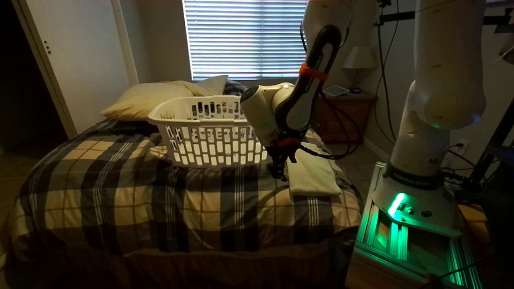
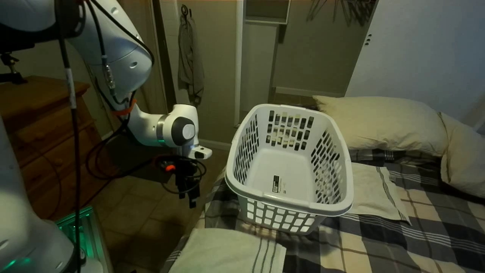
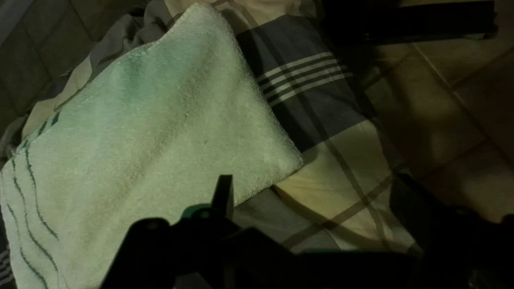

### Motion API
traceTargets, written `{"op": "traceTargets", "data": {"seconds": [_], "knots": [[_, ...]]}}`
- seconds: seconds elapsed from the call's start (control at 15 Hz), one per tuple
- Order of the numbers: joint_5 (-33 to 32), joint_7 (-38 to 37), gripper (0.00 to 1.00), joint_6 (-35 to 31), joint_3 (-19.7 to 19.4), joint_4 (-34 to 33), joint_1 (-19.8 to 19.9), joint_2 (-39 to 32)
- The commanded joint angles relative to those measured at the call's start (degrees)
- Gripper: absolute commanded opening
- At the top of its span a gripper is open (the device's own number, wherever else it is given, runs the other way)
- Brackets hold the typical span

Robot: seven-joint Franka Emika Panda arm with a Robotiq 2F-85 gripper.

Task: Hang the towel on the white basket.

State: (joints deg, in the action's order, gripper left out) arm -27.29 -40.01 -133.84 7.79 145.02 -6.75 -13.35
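Observation:
The pale cream towel (image 1: pixel 315 172) lies flat on the bed between the white basket and the robot's base. It also shows in an exterior view (image 2: pixel 227 252), cut by the lower edge, and in the wrist view (image 3: pixel 160 140) with dark stripes at one end. The white basket (image 1: pixel 192 122) stands upright and empty on the bed; it also shows in an exterior view (image 2: pixel 291 203). My gripper (image 1: pixel 289 169) is open and empty, pointing down above the bed near the towel. In the wrist view the gripper (image 3: pixel 313 179) has its left finger over the towel's edge and its right finger past the towel's corner.
A second pale striped cloth (image 2: pixel 373 189) lies on the bed beyond the basket. Pillows (image 2: pixel 386 121) rest at the bed's head. The plaid bedcover (image 1: pixel 200 208) is under everything. A nightstand (image 1: pixel 345 116) and lamp (image 1: pixel 358 58) stand behind the arm.

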Motion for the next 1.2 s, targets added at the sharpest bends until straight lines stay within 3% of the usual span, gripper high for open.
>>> {"op": "traceTargets", "data": {"seconds": [0.0,0.27,0.6,1.13], "knots": [[-0.13,-1.43,1.0,2.33,-2.02,-1.58,-3.27,-1.61],[-3.11,-4.78,1.0,5.31,-2.98,-3.06,-7.32,-6.82],[-10.14,-10.55,1.0,4.07,-6.18,-3.66,-12.01,-13.46],[-22.16,-24.44,1.0,3.34,-9.68,-9.6,-14.97,-22.57]]}}
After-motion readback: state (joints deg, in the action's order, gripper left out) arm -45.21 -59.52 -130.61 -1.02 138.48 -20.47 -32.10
